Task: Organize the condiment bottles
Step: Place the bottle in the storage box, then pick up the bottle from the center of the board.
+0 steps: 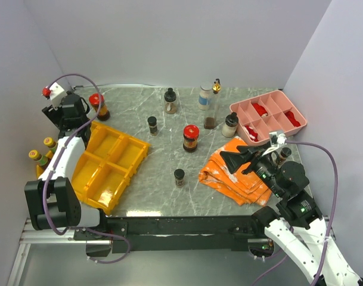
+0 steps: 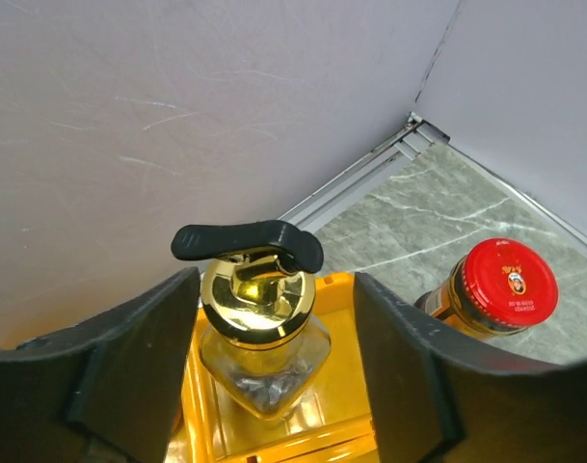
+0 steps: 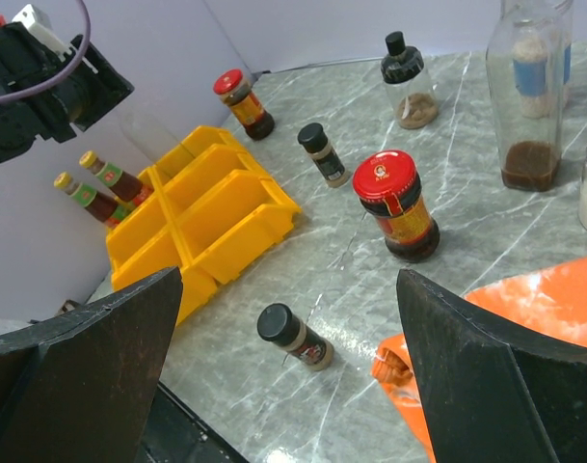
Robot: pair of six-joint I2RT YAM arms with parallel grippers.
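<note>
Two arms, listed in turn.

Left arm: stretched to the far left corner. The left gripper (image 2: 271, 371) is over the yellow bins (image 1: 109, 164), its fingers (image 2: 129, 367) spread either side of a gold-spout bottle (image 2: 259, 323). Yellow bin shows in the gap on the bottle's right, so it is not clamped. The bottle stands upright in a bin compartment, though which one cannot be told. Its base shows in the wrist view, but from above the arm hides it. A red-lid jar (image 2: 497, 285) stands on the marble table (image 1: 151, 190) just beside the bins.

Right arm: folded at the elbow. The right gripper (image 1: 236, 161) is above the orange packets (image 1: 238, 182), jaws wide apart and empty.

Other bottles:
- Two yellow-capped bottles (image 1: 43, 151) stand at the bins' left edge.
- Three black-capped shakers (image 1: 152, 125), a second red-lid jar (image 1: 191, 138) and a back cluster (image 1: 211, 104) stand loose on the table.
- One dark-topped bottle (image 1: 284, 154) sits behind the right wrist, mostly hidden.
</note>
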